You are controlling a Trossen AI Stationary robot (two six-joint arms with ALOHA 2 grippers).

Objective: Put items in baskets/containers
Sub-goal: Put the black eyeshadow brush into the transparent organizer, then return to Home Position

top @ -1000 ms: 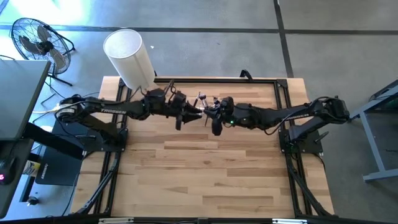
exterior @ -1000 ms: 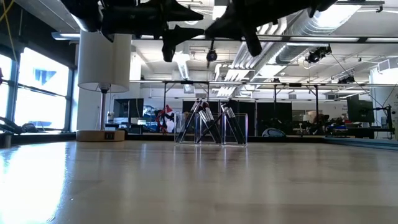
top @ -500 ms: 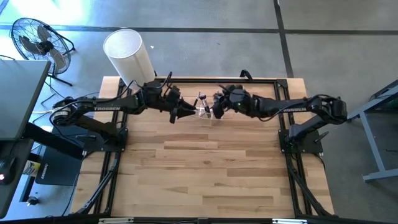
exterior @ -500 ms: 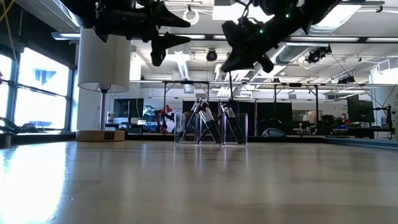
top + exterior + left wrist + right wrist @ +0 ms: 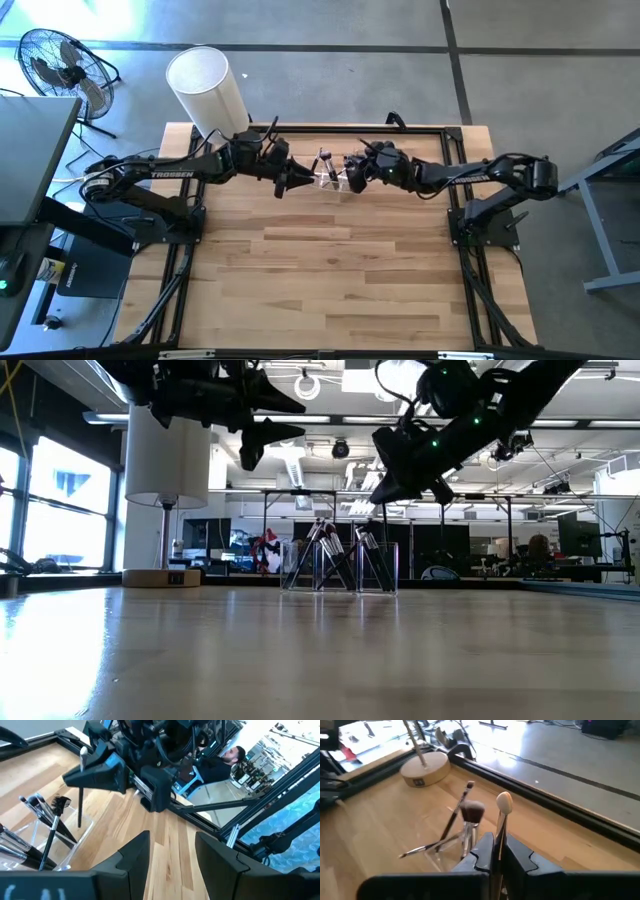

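right gripper [image 5: 496, 851] was clamped on one brush [image 5: 503, 812], its fingers [image 5: 520, 854] pressed together on the thin handle, the pale rounded tip standing up beyond them; in the high view this gripper [image 5: 352, 172] sat above the far middle of the table [image 5: 330, 280], over the right end of the clear holder [image 5: 332, 178]; in the low view it [image 5: 395, 485] hung above the holder [image 5: 340, 568], well clear of the brushes standing in it; the held brush's shaft [image 5: 80, 806] pointed down above the holder [image 5: 60, 827] in the left wrist view.

left gripper [image 5: 296, 178] hovered just beside the holder's left end, raised off the table; its fingers [image 5: 131, 854] stood apart with bare wood showing between them, gripping nothing; in the low view it [image 5: 268, 418] was high above the table, to the left of the holder.

several brushes [image 5: 330, 550] leaned at angles inside the holder, dark handles crossing; from the right wrist view a brown-tufted brush [image 5: 472, 812] and a slimmer one [image 5: 460, 805] rose from the holder [image 5: 447, 845].

white cylinder [image 5: 205, 90] stood at the table's far left corner on a round wooden base [image 5: 426, 770]; a fan [image 5: 60, 65] stood on the floor beyond it; a person [image 5: 227, 757] was visible in the room behind.
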